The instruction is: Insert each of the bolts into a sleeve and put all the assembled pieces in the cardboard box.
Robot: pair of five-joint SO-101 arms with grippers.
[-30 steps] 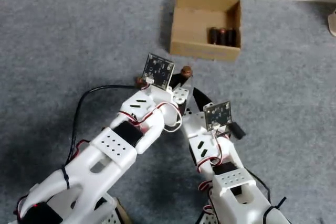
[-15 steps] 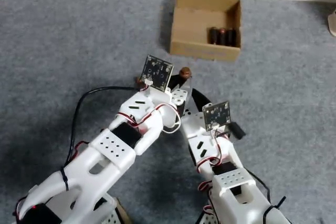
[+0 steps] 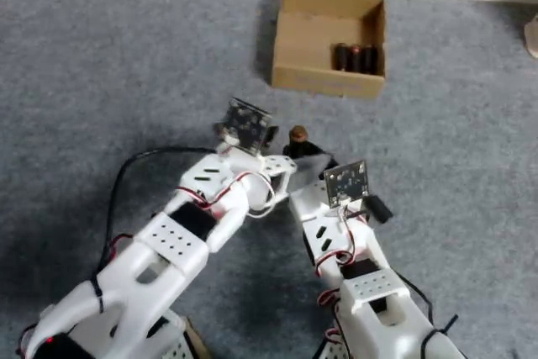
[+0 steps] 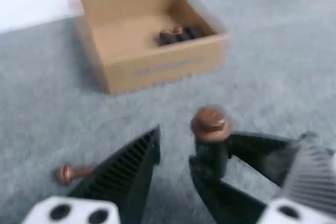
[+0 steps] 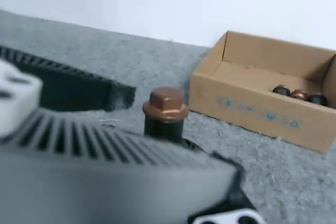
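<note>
Pinching a black sleeve (image 4: 211,157) with a bolt (image 4: 210,121) standing in it, the right gripper (image 3: 300,149) holds it upright, near the box (image 3: 328,81). The left gripper (image 4: 174,149) is spread open just beside the sleeve; a second bolt (image 4: 71,173) lies on the carpet (image 3: 101,65) close by.

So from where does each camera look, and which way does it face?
High: fixed above, looking down on the left arm, the right arm and the box beyond them.
Left wrist: rides the left arm, faces the box; the open left gripper shows.
Right wrist: rides the right arm, faces the box; the right gripper shows, holding the sleeve.
Shared: all three show the box and the bolt in the sleeve.
</note>
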